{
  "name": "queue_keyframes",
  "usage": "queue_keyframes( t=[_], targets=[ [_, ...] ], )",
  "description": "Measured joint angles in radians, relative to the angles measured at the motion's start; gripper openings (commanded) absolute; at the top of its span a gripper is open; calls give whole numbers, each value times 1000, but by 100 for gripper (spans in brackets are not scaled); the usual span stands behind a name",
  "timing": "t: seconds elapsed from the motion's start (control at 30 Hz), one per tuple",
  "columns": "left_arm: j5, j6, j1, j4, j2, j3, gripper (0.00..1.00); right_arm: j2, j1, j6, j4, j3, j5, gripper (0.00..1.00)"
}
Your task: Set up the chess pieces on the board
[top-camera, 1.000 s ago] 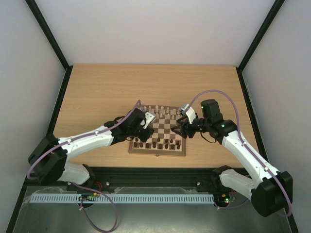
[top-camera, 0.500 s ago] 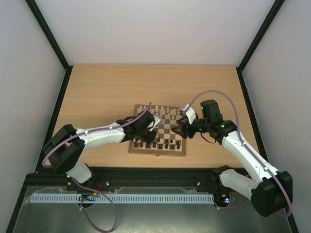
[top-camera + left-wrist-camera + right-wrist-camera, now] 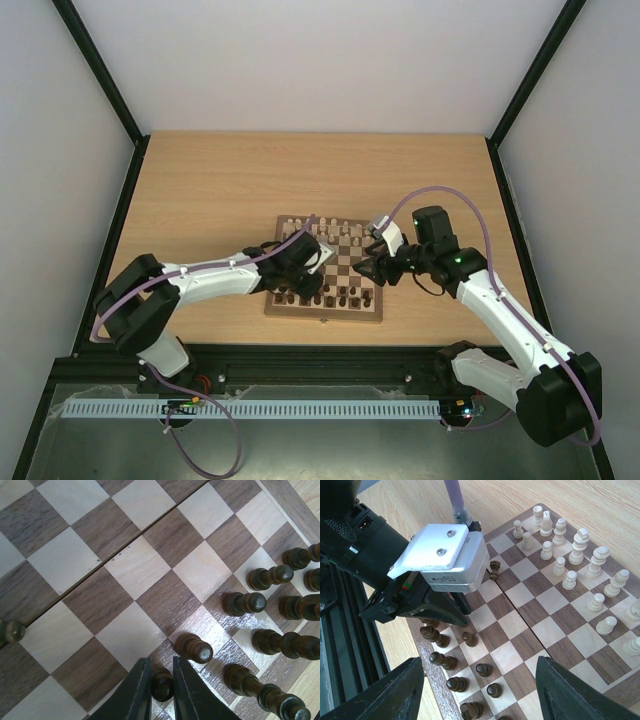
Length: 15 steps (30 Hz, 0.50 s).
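A dark pawn is being clenched by the left tool among the dark pieces at the board's near edge. The right tool is being held spread wide over the middle squares, grasping nothing. The cream pieces are being kept along the far edge, with open worktop beyond.
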Motion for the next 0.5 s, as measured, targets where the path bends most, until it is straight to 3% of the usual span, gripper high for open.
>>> queue_keyframes(
  t=[0.5],
  targets=[
    [18,2,-8,1,26,11,16,0,0,-13,0,-2,0,63]
  ],
)
